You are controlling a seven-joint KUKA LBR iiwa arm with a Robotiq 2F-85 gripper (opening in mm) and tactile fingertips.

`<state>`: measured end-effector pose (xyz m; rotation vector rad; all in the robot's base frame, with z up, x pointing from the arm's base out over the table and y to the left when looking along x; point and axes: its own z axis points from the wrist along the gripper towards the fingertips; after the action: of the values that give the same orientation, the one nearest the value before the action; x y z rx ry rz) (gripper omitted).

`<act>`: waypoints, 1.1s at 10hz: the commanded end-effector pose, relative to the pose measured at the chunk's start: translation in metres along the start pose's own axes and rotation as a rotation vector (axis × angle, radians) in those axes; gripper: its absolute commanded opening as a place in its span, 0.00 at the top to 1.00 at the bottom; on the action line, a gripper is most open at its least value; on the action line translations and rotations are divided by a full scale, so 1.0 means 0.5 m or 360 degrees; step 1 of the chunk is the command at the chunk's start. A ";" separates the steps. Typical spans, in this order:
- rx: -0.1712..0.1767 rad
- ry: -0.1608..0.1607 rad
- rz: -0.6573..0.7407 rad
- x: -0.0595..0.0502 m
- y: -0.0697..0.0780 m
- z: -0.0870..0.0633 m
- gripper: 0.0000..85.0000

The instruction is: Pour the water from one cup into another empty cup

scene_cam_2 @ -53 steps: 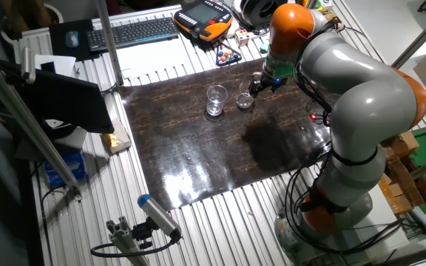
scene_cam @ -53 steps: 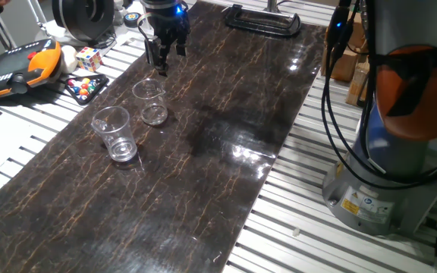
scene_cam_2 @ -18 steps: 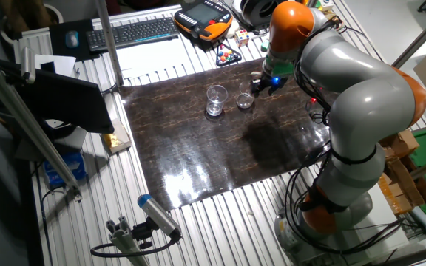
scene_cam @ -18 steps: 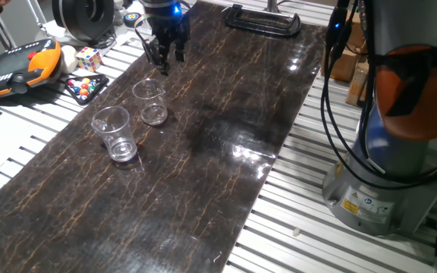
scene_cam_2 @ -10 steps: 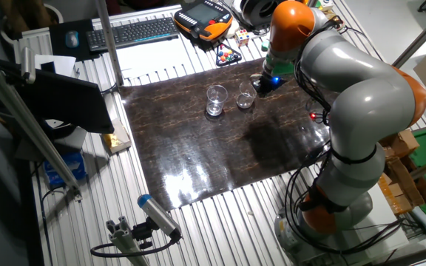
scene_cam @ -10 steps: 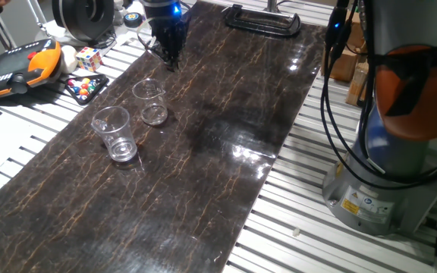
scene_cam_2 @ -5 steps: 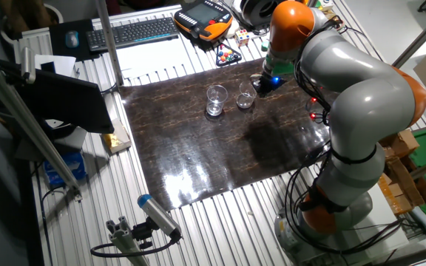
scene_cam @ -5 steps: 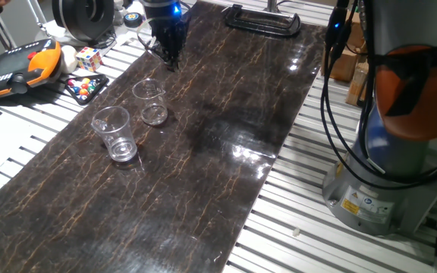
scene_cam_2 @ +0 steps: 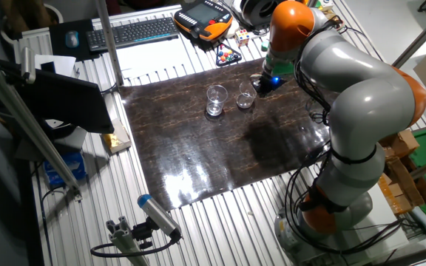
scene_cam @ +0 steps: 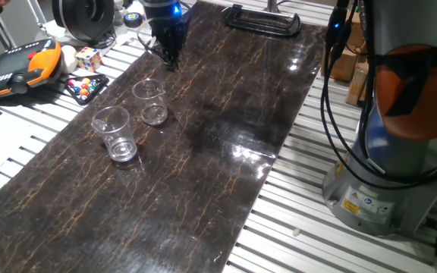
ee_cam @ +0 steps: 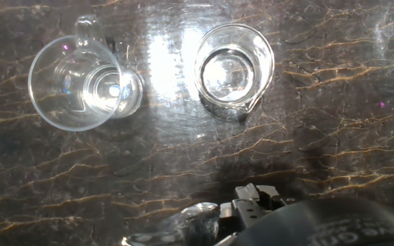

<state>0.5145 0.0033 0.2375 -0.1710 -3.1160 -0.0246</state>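
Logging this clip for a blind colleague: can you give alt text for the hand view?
Seen from above, two clear plastic cups stand apart on a dark marbled tabletop: the wider tumbler at left, the narrower cup at right. Part of the gripper shows at the bottom edge.

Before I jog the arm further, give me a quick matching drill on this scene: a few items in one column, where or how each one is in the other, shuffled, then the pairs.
Items:
1. taller tumbler
2. shorter cup
3. hand
4. Rubik's cube

Places or states:
A. off the dark mat, on the slatted table beside the orange pendant
B. on the mat, the cup farther from the hand
C. shut, above the mat's far end, holding nothing
D. on the mat, between the other cup and the hand

Pairs: 1-B, 2-D, 3-C, 4-A
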 end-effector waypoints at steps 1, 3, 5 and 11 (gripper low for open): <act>0.0000 0.0002 0.0003 0.000 0.000 0.000 0.99; 0.0000 0.0002 0.0007 0.001 0.003 0.001 0.99; 0.0000 0.0002 0.0010 0.001 0.004 0.001 0.99; -0.0005 -0.0002 0.0066 -0.010 0.028 0.026 0.99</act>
<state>0.5210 0.0172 0.2243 -0.2403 -3.1127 -0.0307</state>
